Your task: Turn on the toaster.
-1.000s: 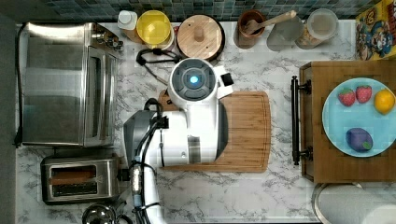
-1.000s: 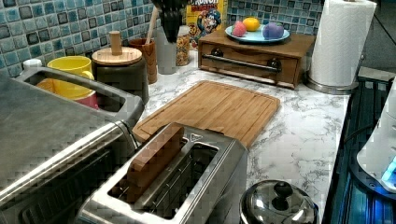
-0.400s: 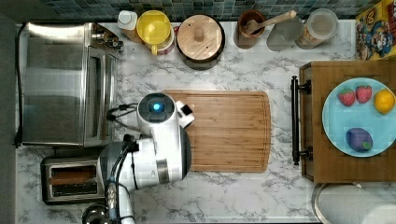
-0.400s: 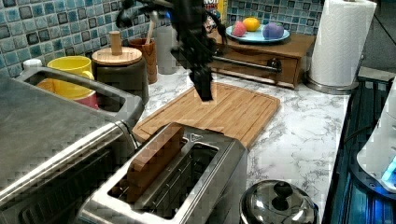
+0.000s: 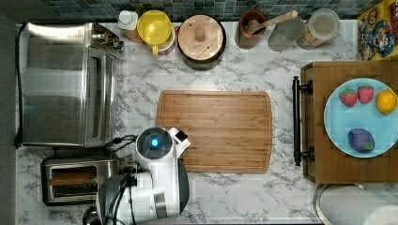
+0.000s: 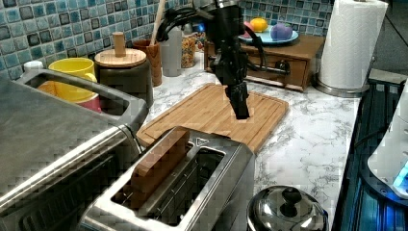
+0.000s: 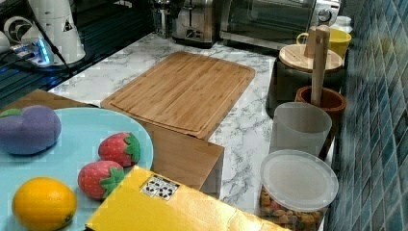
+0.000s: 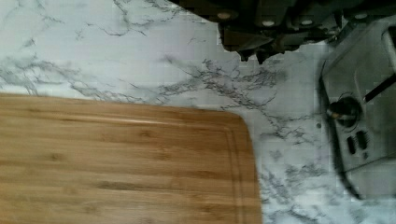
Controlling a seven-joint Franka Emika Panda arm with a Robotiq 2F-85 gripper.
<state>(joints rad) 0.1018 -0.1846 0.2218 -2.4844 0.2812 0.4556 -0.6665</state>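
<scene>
The toaster (image 5: 77, 180) stands at the top view's lower left, small and brushed steel, with a brown slice (image 6: 159, 161) standing in one slot. In the wrist view its end face (image 8: 362, 116) carries a black knob (image 8: 343, 109) and two small buttons. My gripper (image 6: 240, 108) hangs shut over the near corner of the wooden cutting board (image 6: 211, 110), a short way from the toaster's end and holding nothing. In the top view my arm (image 5: 157, 180) covers the gripper. The fingertips (image 8: 243, 55) show close together over bare marble beside the board's corner.
A large steel toaster oven (image 5: 65, 84) sits beside the toaster. A pot lid (image 6: 286, 211) lies by the toaster's end. Yellow cup (image 5: 155, 28), lidded jar (image 5: 202, 40) and utensil pot (image 5: 251, 28) line the tiled wall. A wooden stand with a fruit plate (image 5: 361, 117) is at the top view's right.
My arm has swung from nearer the tiled wall toward the top view's lower left, bringing the gripper down near the toaster's end. The toaster has not changed.
</scene>
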